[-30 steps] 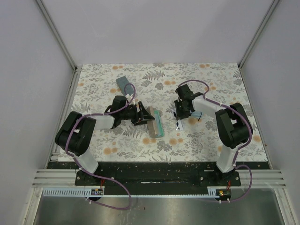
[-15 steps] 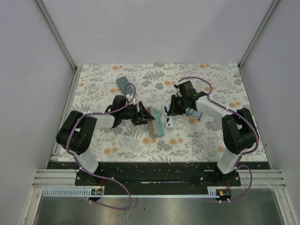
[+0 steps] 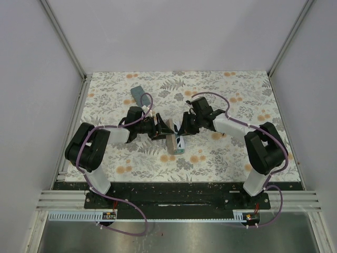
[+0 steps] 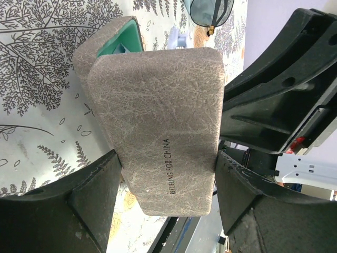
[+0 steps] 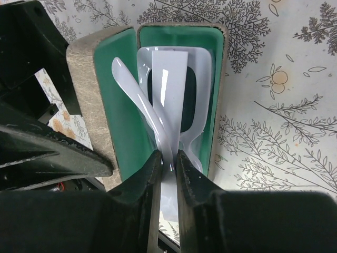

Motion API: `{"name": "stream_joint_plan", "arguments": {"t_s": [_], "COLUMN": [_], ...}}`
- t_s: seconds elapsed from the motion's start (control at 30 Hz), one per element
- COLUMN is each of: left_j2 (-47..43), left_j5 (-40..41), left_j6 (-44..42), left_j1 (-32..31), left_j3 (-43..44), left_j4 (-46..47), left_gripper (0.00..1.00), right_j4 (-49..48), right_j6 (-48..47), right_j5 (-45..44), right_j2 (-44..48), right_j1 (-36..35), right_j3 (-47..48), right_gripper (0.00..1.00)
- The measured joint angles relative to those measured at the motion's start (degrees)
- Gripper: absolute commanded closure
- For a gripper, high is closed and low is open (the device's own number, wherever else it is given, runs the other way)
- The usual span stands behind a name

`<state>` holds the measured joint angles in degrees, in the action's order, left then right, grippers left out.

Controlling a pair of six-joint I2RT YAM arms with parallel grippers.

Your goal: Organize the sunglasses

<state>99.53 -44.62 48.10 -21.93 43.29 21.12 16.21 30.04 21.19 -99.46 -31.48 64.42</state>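
With the left gripper (image 4: 167, 176) clamped across the open tan case (image 4: 158, 121) to steady it, the right gripper (image 5: 169, 161) pinches the white-framed sunglasses (image 5: 169, 79), already partway inside the case's green lining; next, I judge, seat them flat and release.

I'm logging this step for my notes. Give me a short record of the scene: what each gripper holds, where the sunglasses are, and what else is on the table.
left gripper: clamped across one half of the open tan case
right gripper: pinching a white arm of the sunglasses
sunglasses: white frame, dark lenses, lying in the case's green-lined half, not yet released
elsewhere: slate-blue case, closed, apart from both arms
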Motion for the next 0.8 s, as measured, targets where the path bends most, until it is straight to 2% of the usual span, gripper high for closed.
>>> {"name": "stream_joint_plan", "arguments": {"t_s": [0.33,0.43,0.5,0.53,0.67,0.8], "left_j2": [0.09,0.20,0.42,0.46,0.50,0.61], "left_j5": [0.00,0.02,0.02,0.02,-0.24,0.90], "left_j6": [0.17,0.24,0.26,0.33,0.39,-1.03], "left_j1": [0.00,0.00,0.04,0.09,0.31,0.28], "left_j3": [0.00,0.00,0.02,0.02,0.35,1.86], "left_j4": [0.17,0.35,0.37,0.35,-0.07,-3.93], "left_gripper": [0.60,0.60,0.60,0.61,0.61,0.62], "right_j4": [-2.58,-3.37,-3.61,-3.69,-4.17,-2.56], "right_j6": [4.48,5.29,5.95,6.23,6.64,6.64], "right_j5": [-3.21,-4.85,-6.10,-6.91,-8.61,-12.55], "right_j2": [-3.91,-4.81,-4.85,-4.85,-4.04,1.03], "right_j1": [-2.67,-3.56,-4.02,-4.15,-4.22,-4.20], "right_j3": [-0.83,-1.03,-1.03,-1.03,-1.57,-2.64], "right_gripper": [0.96,0.62,0.45,0.40,0.30,0.27]}}
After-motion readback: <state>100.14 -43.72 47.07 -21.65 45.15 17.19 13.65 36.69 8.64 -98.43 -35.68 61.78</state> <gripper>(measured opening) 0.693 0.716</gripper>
